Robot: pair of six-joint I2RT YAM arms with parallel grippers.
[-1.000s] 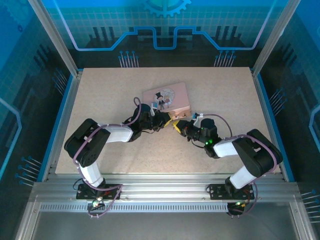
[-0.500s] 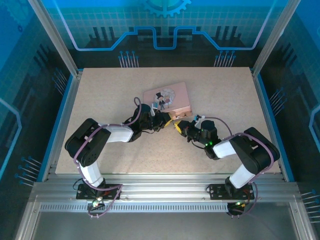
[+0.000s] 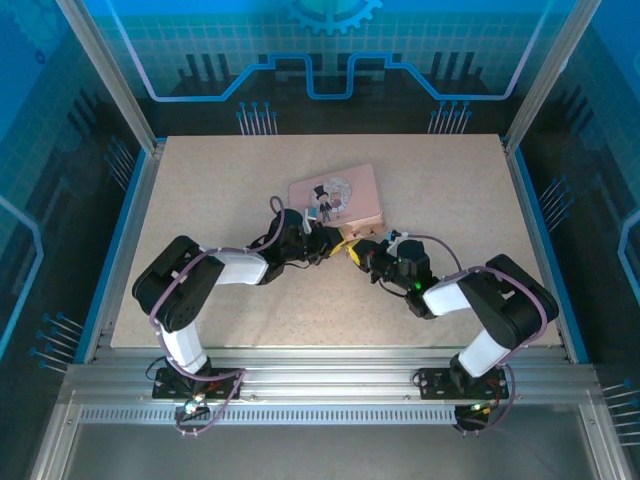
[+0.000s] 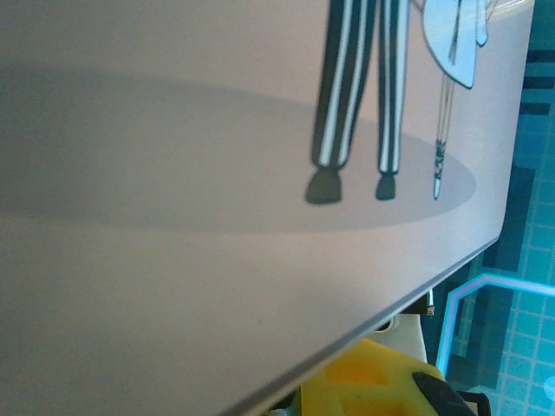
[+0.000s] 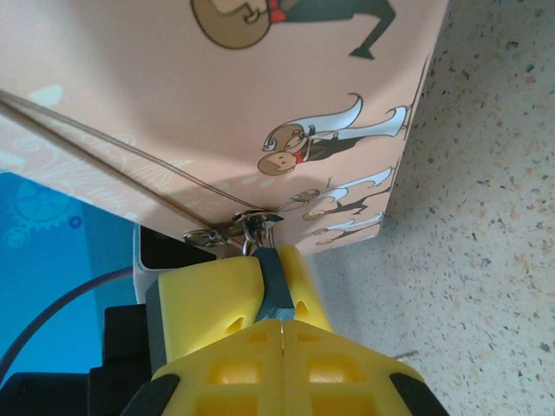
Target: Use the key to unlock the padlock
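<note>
The right gripper is clamping what looks like the key, its tip meeting the small metal padlock at the middle of the pink box's near side. The left gripper is sitting at the box's near edge, jaws nearly closed on something. The key is needing a straight, full seating before any gentle twist.

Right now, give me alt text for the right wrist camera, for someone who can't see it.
The right end effector, yellow fingers closed on what is probably the key, holds it at a small metal clasp on the edge of a pink cartoon-printed box. Speckled table lies to the right.
</note>
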